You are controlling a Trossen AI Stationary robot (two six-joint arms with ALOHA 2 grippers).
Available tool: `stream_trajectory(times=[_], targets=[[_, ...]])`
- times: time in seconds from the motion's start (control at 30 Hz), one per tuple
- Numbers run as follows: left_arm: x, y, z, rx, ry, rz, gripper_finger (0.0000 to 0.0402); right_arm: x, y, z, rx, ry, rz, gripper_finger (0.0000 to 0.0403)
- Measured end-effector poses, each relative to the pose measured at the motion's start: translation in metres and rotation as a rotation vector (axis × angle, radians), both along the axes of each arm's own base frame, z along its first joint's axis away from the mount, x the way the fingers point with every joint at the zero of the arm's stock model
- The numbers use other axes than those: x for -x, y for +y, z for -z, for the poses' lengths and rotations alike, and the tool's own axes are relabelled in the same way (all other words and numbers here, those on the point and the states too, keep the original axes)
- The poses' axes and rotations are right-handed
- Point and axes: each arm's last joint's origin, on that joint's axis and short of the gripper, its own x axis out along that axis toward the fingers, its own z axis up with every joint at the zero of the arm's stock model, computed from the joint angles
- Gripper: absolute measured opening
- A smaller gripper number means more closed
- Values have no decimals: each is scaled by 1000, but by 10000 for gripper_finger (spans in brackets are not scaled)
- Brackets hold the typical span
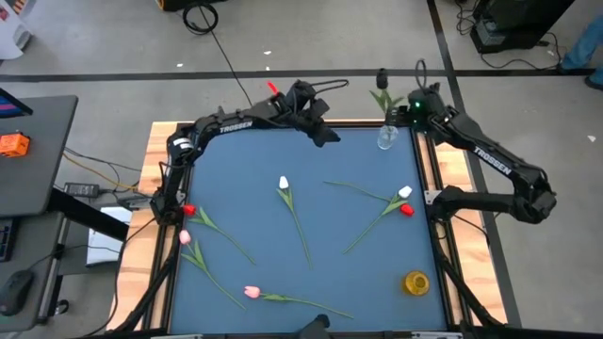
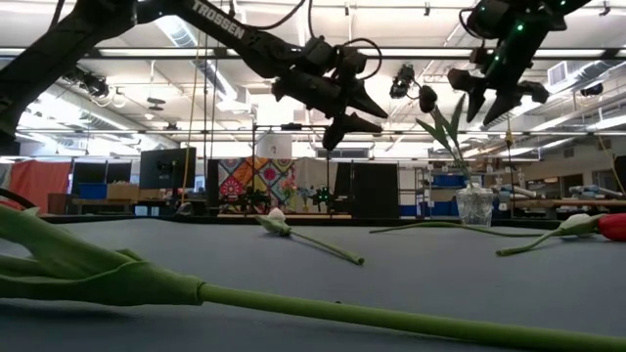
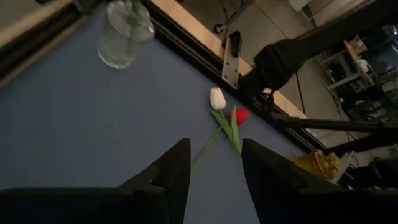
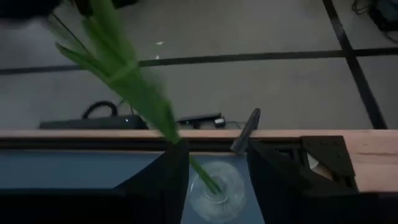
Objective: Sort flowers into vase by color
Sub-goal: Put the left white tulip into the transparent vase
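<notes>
A clear glass vase (image 1: 387, 138) stands near the table's far right corner. It holds a black tulip (image 1: 382, 77) whose green stem and leaves (image 4: 134, 87) lean out over the far edge. My right gripper (image 4: 214, 146) is open above the vase (image 4: 211, 190), its fingers on either side of the stem. My left gripper (image 1: 330, 135) hovers open above the far edge, just left of the vase. Lying on the mat are two white tulips (image 1: 284, 184) (image 1: 404, 192), two red ones (image 1: 407, 209) (image 1: 188, 210) and two pink ones (image 1: 185, 237) (image 1: 252, 292).
A yellow vase (image 1: 415, 282) stands at the near right corner. Wooden rails (image 1: 454, 169) frame the blue mat. In the left wrist view a white tulip (image 3: 217, 98) and a red one (image 3: 240, 115) lie side by side, with the glass vase (image 3: 124, 37) beyond.
</notes>
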Motion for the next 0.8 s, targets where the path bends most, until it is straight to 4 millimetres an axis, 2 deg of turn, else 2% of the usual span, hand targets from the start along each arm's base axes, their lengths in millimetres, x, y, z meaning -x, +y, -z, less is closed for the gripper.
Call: stream_trajectory(times=[0.13,0.47,0.63,0.8], targets=[[4,4,-1,4,8,-13,150,0,1,-1,-30,-61,3,167],[8,1,1,-7,65,-1,150,-10,9,-1,-121,-175,-164,167],[13,-4,11,-12,188,-13,150,-18,16,-1,-182,-252,-231,167],[17,-17,20,-21,326,11,150,-28,28,0,-229,-276,-259,167]])
